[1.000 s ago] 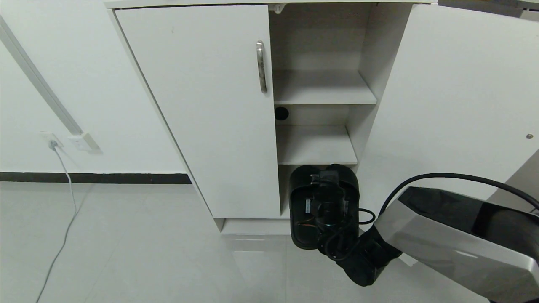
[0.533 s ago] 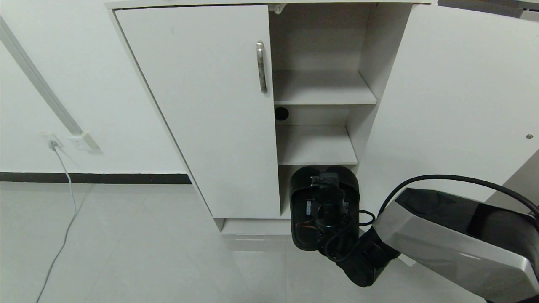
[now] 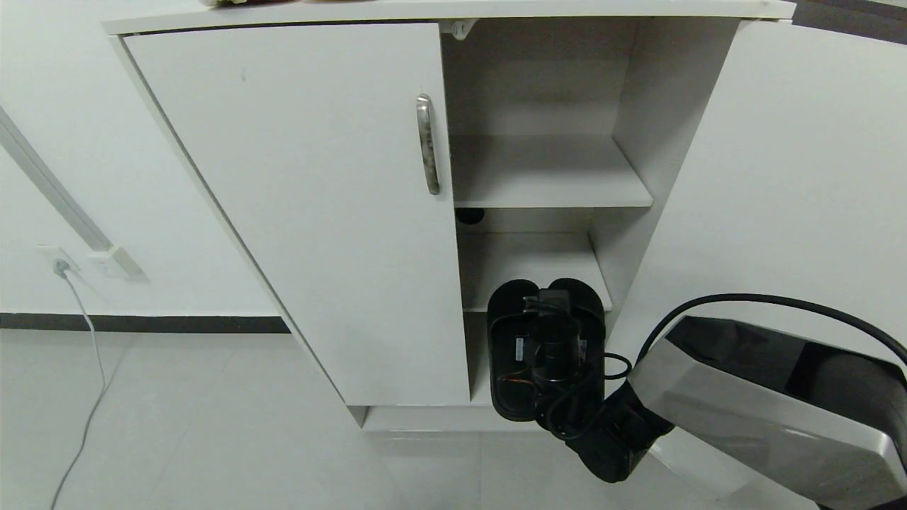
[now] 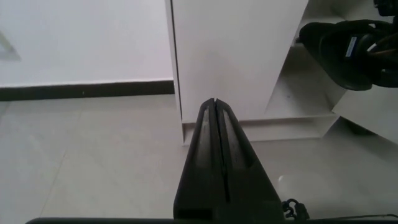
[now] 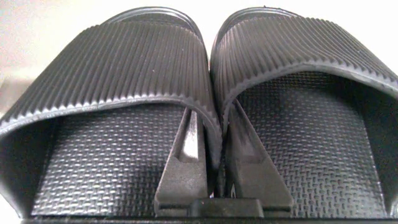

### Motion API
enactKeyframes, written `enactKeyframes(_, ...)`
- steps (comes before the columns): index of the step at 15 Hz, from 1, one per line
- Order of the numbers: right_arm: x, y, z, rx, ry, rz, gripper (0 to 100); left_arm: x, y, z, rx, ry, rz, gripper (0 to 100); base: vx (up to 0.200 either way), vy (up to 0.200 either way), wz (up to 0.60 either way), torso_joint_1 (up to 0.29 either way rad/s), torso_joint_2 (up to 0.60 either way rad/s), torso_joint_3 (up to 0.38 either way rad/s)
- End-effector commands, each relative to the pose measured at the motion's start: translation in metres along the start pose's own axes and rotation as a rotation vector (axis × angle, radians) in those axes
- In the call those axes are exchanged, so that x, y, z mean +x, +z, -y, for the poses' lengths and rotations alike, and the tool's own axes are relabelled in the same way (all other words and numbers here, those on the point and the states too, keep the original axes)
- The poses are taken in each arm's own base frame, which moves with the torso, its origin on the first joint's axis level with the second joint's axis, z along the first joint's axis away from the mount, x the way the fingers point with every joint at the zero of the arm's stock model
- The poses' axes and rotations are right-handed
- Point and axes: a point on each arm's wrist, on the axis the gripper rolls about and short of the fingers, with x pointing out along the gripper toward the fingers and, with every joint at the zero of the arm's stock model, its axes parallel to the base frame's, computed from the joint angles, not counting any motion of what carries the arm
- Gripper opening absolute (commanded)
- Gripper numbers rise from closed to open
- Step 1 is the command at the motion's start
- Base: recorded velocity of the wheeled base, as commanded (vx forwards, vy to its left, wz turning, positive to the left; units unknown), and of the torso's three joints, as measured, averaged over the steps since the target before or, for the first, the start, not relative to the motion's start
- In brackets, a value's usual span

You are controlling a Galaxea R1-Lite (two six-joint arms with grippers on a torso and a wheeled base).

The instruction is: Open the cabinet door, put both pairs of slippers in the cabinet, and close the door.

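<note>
Right hand (image 5: 213,124) clenched on a pair of black slippers (image 3: 509,319). Its fingers (image 5: 186,155) sit inside the slippers, one in each, pinching the two inner side walls together. The slippers lie side by side, touching, soles down and toes toward the cabinet (image 3: 680,85). They are in front of the cabinet opening, toes overlapping the lower shelf's front edge in the head view. They do not rest on the bottom board.

Right door (image 3: 779,184) is swung wide open. Left door (image 3: 305,212) is shut, metal handle (image 3: 426,145) upright at its inner edge. Upper shelf (image 3: 545,177) is bare.

Left hand (image 4: 214,107) is closed tight, fingers pressed flat together, grasping nothing. It hovers low over the floor (image 4: 93,162), in front of the shut left door and well apart from the slippers.

Wall socket (image 3: 60,268) with a grey cable (image 3: 92,397) plugged in sits on the wall left of the cabinet. The cable runs down onto the floor.
</note>
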Motion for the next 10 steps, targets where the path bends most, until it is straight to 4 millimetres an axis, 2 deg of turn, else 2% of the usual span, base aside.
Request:
enactKeyframes(1, 0.000, 0.001, 0.000, 0.002, 0.000, 0.001, 0, 0.000, 0.000, 0.000, 0.000, 0.000, -0.002, 0, 0.200, 0.000, 0.00, 0.002, 0.00, 0.002)
enactKeyframes(4, 0.001, 0.000, 0.003, 0.001, -0.005, -0.001, 0, 0.000, 0.000, 0.000, -0.001, 0.000, -0.002, 0, 0.200, 0.000, 0.00, 0.002, 0.00, 0.002)
enactKeyframes(10, 0.012, -0.003, 0.010, 0.001, 0.015, -0.006, 0, 0.000, 0.000, 0.000, -0.001, 0.002, -0.002, 0, 0.000, 0.000, 0.00, 0.000, 0.00, 0.000)
